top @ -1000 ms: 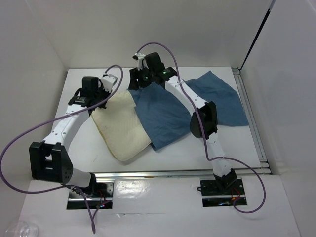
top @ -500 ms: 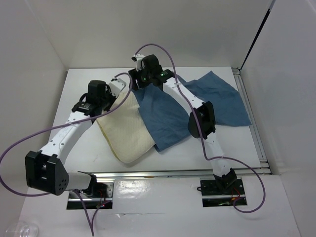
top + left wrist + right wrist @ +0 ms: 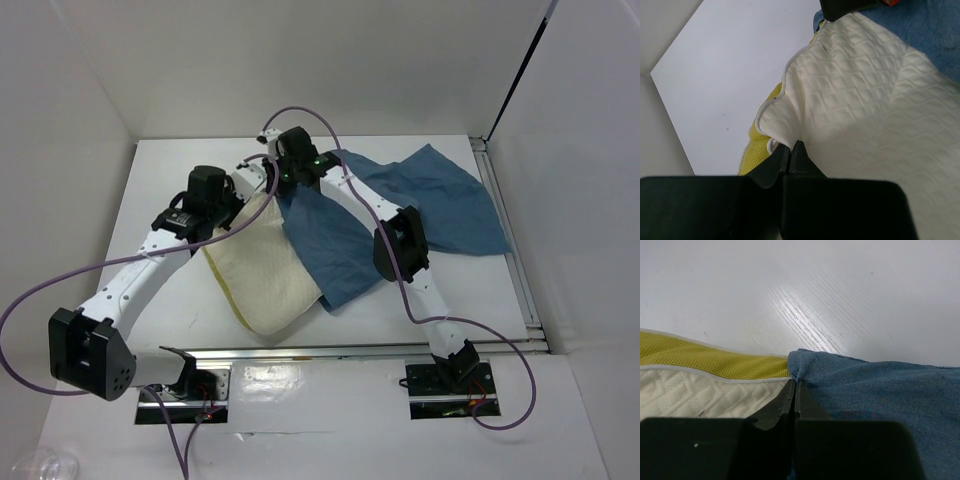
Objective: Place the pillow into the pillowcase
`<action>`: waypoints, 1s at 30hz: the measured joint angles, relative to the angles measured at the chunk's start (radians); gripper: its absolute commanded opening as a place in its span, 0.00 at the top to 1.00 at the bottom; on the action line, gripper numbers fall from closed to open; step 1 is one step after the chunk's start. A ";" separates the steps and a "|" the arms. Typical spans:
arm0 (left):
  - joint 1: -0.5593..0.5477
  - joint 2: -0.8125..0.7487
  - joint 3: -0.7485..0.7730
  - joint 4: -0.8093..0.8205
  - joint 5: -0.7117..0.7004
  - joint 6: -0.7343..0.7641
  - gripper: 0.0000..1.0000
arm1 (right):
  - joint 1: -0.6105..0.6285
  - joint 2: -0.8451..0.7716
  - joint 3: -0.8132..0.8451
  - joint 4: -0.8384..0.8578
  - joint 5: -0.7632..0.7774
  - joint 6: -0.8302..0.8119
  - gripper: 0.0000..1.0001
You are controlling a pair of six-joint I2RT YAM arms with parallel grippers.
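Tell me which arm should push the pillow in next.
Left, probably: the left pincer is shut on the pillow edge, beside the pillowcase; the right pincer pinches the pillowcase corner, likely to hold it.

Right arm (image 3: 350, 195) overlies pillowcase (image 3: 450, 200) — (leftward occupied).

Bright, even light comes from overhead. In the right wrist view a streaked glare patch lies on the table (image 3: 805, 315) just beyond the pillow (image 3: 700, 385). Shadows beside the pillow are soft. Nearer than the pillow, both wrist views' foregrounds are dark and blurred.
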 measured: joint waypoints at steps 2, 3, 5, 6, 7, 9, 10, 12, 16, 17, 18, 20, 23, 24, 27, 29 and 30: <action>-0.009 0.000 0.000 -0.003 -0.008 0.000 1.00 | 0.000 0.000 0.000 -0.002 -0.015 0.004 1.00; -0.013 0.000 0.000 -0.004 -0.013 0.000 1.00 | -0.001 0.000 0.003 -0.003 -0.023 0.009 1.00; -0.024 0.000 0.000 -0.004 -0.024 0.000 1.00 | -0.003 0.000 0.009 -0.003 -0.050 0.023 1.00; -0.029 0.000 0.000 -0.004 -0.029 0.000 1.00 | -0.005 -0.001 0.011 -0.004 -0.067 0.030 1.00; -0.033 0.000 0.000 -0.004 -0.034 0.000 1.00 | -0.007 -0.002 0.015 -0.005 -0.087 0.041 1.00; -0.046 0.000 0.001 -0.003 -0.045 -0.001 1.00 | -0.009 -0.006 0.016 -0.006 -0.124 0.064 1.00; -0.053 0.000 0.002 -0.003 -0.050 -0.001 1.00 | -0.009 -0.012 0.016 -0.005 -0.142 0.075 1.00; -0.067 0.000 0.008 -0.003 -0.058 -0.002 1.00 | -0.008 -0.026 0.016 -0.005 -0.172 0.088 1.00; -0.093 0.003 0.036 0.004 -0.082 -0.003 1.00 | -0.008 -0.060 0.016 -0.001 -0.217 0.122 1.00; -0.101 0.005 0.045 0.009 -0.088 -0.004 1.00 | -0.008 -0.066 0.016 -0.001 -0.229 0.132 1.00; -0.106 0.006 0.055 0.014 -0.093 -0.005 1.00 | -0.008 -0.072 0.019 0.000 -0.241 0.143 1.00; -0.118 0.010 0.069 0.021 -0.105 -0.006 1.00 | -0.008 -0.076 0.030 0.003 -0.265 0.170 1.00; -0.135 0.016 0.086 0.030 -0.117 -0.008 1.00 | -0.008 -0.084 0.036 0.019 -0.294 0.210 1.00; -0.140 0.019 0.091 0.033 -0.120 -0.008 1.00 | -0.008 -0.088 0.036 0.025 -0.302 0.225 1.00; -0.151 0.023 0.101 0.041 -0.126 -0.009 1.00 | -0.008 -0.102 0.036 0.059 -0.340 0.275 1.00; -0.158 0.031 0.106 0.051 -0.124 -0.016 1.00 | -0.006 -0.122 0.036 0.097 -0.375 0.304 1.00; -0.163 0.037 0.106 0.051 -0.122 -0.024 1.00 | -0.006 -0.138 0.034 0.109 -0.384 0.312 1.00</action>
